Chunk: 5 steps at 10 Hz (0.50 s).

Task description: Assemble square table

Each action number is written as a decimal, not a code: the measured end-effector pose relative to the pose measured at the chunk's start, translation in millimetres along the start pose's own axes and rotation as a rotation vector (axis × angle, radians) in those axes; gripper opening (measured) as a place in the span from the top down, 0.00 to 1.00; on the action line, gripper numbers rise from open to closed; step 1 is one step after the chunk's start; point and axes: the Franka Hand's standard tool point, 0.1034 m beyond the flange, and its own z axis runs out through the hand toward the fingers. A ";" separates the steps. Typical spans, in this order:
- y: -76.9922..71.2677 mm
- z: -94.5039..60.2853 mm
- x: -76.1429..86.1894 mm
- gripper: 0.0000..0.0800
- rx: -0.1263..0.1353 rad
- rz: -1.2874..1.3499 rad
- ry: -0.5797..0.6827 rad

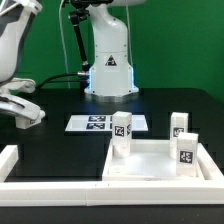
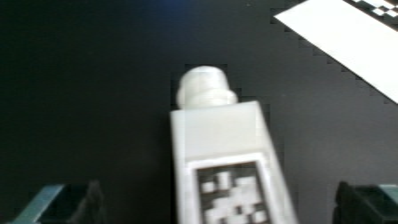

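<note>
Squarely between pincer (image 2: 217, 195) fingers (spread): leg block (image 2: 221, 150).

marker board (image 1: 100, 123) (flat), black table (image 1: 60, 140), border wall (image 1: 20, 165)

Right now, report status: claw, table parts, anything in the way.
Claw open, astride a loose leg, not gripping. Slab has three legs standing. No obstruction seen.

No legible text, only coded tags on leg blocks (image 1: 121, 131).
</note>
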 end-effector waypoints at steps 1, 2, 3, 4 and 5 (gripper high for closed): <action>-1.7 0.7 0.5 0.19 0.001 0.001 -0.001; -1.7 0.0 0.7 0.19 -0.001 0.001 0.000; -1.9 0.0 0.8 0.35 -0.001 0.000 0.000; -1.9 0.0 0.8 0.52 -0.001 0.000 0.000; -1.9 -0.1 0.8 0.64 -0.001 0.000 0.000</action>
